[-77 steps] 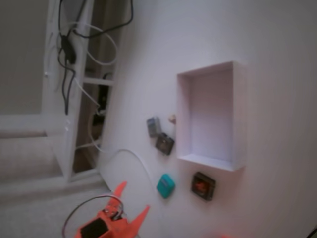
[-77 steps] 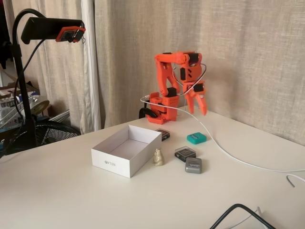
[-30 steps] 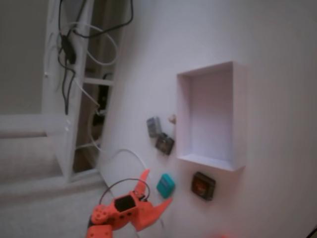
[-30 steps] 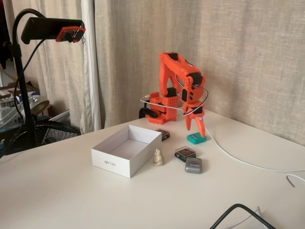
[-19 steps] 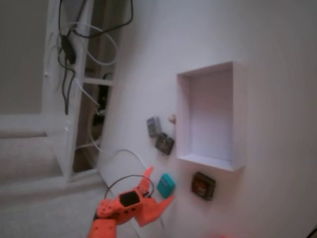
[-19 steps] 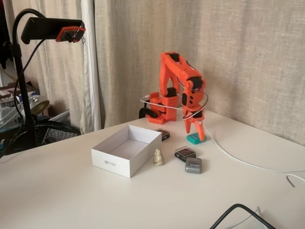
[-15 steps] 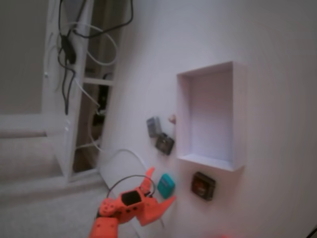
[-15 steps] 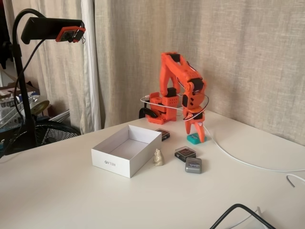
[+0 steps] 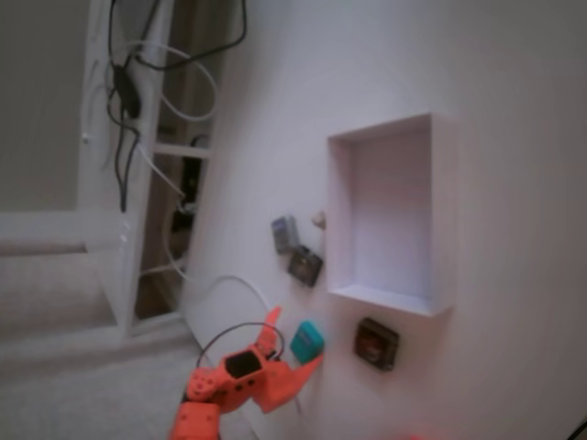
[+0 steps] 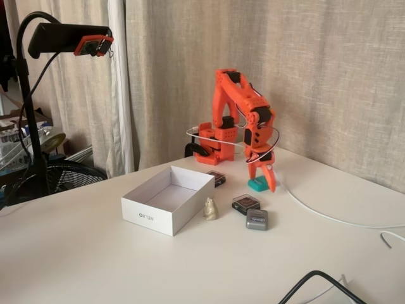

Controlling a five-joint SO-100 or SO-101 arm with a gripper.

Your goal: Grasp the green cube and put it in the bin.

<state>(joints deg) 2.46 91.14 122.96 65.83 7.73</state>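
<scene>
Orange two-finger gripper [image 9: 295, 341] spread open, fingers straddling small teal-green rounded cube [image 9: 307, 340] for a pinch; shallow white open-topped bin [image 10: 166, 199] well beyond, awaiting it.

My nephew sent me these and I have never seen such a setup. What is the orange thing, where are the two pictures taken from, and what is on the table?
The orange thing is a small robot arm with a two-finger gripper. One fixed view looks across the white table from the side; the other, blurry, looks down from above. On the table lie a white bin, a green cube, a grey block, two dark blocks and a tiny pale figurine. The gripper is lowered, open, around the green cube, which appears to rest on the table, not lifted.
</scene>
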